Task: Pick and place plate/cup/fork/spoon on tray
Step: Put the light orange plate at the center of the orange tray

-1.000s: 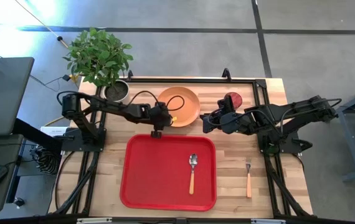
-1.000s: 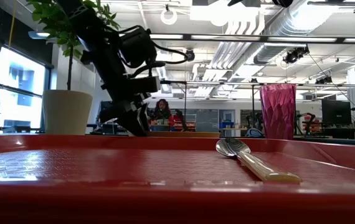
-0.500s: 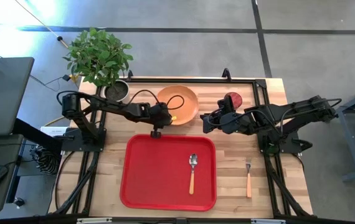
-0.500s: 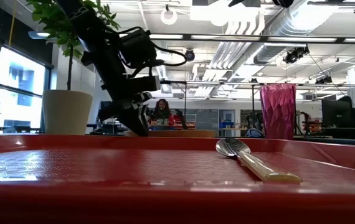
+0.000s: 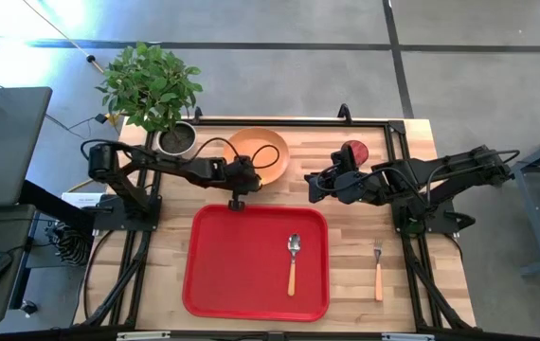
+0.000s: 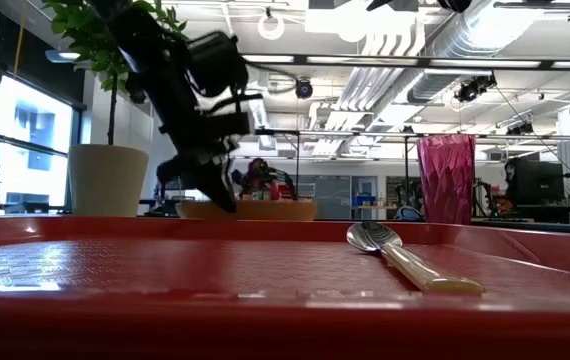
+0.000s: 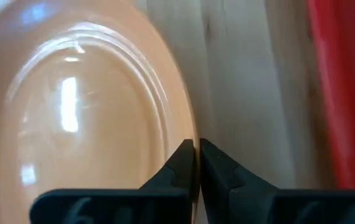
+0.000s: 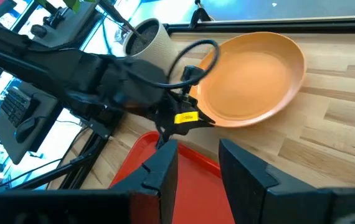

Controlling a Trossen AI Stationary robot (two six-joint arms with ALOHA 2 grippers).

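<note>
The orange plate (image 5: 259, 150) is at the table's far side, beyond the red tray (image 5: 232, 275). My left gripper (image 5: 250, 179) is shut on its rim; both also show in the low view, the gripper (image 6: 220, 195) and the plate (image 6: 255, 210). My right gripper (image 5: 313, 186) is open and empty, hovering right of the plate and near the dark red cup (image 5: 355, 152), which stands upright. The tan-handled spoon (image 5: 292, 261) lies on the tray. The orange-handled fork (image 5: 377, 271) lies on the table right of the tray. My left gripper pinches the plate's rim (image 7: 189, 127) between its two fingertips (image 7: 179, 167), at the plate's near left side (image 8: 207, 119). The fingers come slanting down from the table's left. The plate is tilted, its held side raised and its far side low by the table.
A grey plant pot with a leafy plant (image 5: 173, 138) stands at the far left, close to the plate. A black frame rail (image 5: 289, 120) runs along the table's far edge. Bare wood lies between the tray and the fork.
My left gripper has shut on the rim, drawn the plate slightly toward the table's left and raised it a little. The plate now stands higher and more tilted in the low view. My right gripper has kept still.
</note>
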